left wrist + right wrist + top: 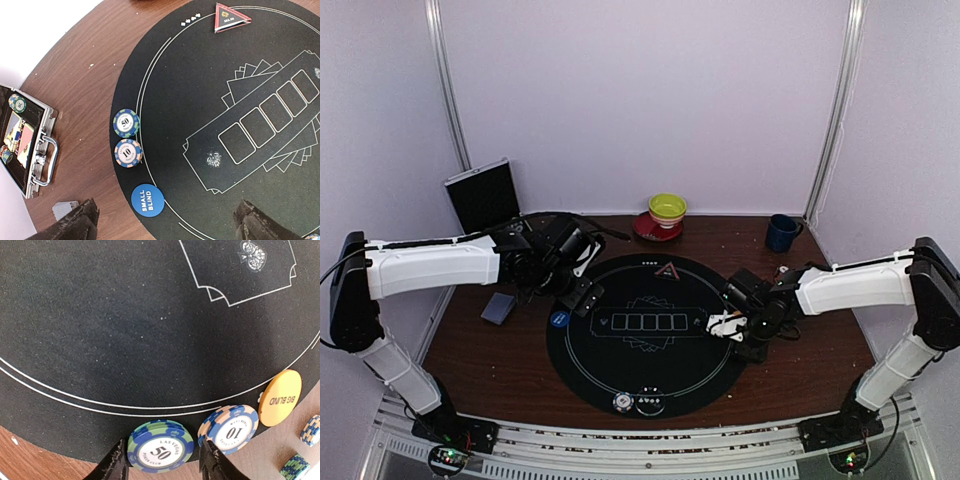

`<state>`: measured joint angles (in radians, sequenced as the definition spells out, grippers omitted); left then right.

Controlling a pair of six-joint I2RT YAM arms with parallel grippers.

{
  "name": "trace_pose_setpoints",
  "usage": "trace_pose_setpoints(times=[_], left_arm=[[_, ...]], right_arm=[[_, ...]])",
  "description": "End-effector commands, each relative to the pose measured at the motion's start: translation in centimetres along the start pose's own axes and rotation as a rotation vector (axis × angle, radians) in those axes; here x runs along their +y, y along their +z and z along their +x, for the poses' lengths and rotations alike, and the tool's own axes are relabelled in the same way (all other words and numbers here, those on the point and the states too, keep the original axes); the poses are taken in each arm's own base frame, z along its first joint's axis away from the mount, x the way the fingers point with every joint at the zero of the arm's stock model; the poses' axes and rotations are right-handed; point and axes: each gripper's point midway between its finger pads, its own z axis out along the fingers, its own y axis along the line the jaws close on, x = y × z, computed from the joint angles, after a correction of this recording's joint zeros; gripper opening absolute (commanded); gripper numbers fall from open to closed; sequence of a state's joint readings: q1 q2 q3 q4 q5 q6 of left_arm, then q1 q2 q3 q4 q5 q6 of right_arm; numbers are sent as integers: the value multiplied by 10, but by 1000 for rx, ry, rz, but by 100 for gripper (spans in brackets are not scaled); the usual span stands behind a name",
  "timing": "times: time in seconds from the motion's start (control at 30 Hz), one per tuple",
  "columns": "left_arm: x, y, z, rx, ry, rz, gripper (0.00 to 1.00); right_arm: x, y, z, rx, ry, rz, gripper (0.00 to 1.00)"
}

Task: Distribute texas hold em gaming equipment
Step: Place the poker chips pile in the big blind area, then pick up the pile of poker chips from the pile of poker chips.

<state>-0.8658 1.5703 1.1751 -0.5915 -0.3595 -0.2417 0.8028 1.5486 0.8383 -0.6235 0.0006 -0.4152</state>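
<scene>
My right claw [162, 444] straddles the 50 chip [160, 454] at the mat [125, 340] edge, but I cannot tell if it grips; the left claw [167, 212] is released, empty. The 10 chip [228, 429] lies just beside this right claw and can get dragged along.

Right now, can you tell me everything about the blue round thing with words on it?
The blue disc is round, flat and smooth, like plastic, with white letters reading SMALL BLIND. It lies flat on the black mat, between the mat's edge and its white ring lines. Nothing touches it; an orange chip sits close by but apart.
</scene>
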Motion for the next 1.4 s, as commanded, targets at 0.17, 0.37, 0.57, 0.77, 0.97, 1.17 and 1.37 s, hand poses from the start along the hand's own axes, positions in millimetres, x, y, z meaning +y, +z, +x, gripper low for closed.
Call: trace_pose_setpoints(times=[0.17, 0.37, 0.57, 0.77, 0.97, 1.17, 1.37], left_arm=[[1, 5, -5, -20, -2, -6, 98], [0, 6, -4, -16, 0, -4, 98], [-1, 5, -5, -18, 0, 1, 98], [0, 2, -6, -27, -3, 6, 98], [-1, 1, -7, -29, -4, 9, 98], [-1, -2, -9, -36, -8, 15, 98], [0, -5, -11, -47, -14, 18, 98]], right_arm=[[-11, -26, -13, -86, 19, 61, 50], [-25, -64, -24, -182, 44, 116, 53], [-82, -91, -11, -226, 224, 230, 65], [-139, -88, 20, -212, 454, 287, 73], [-174, -71, 65, -135, 643, 340, 80], [-196, -56, 112, -68, 788, 362, 81], [-202, -35, 127, -23, 852, 300, 81]])
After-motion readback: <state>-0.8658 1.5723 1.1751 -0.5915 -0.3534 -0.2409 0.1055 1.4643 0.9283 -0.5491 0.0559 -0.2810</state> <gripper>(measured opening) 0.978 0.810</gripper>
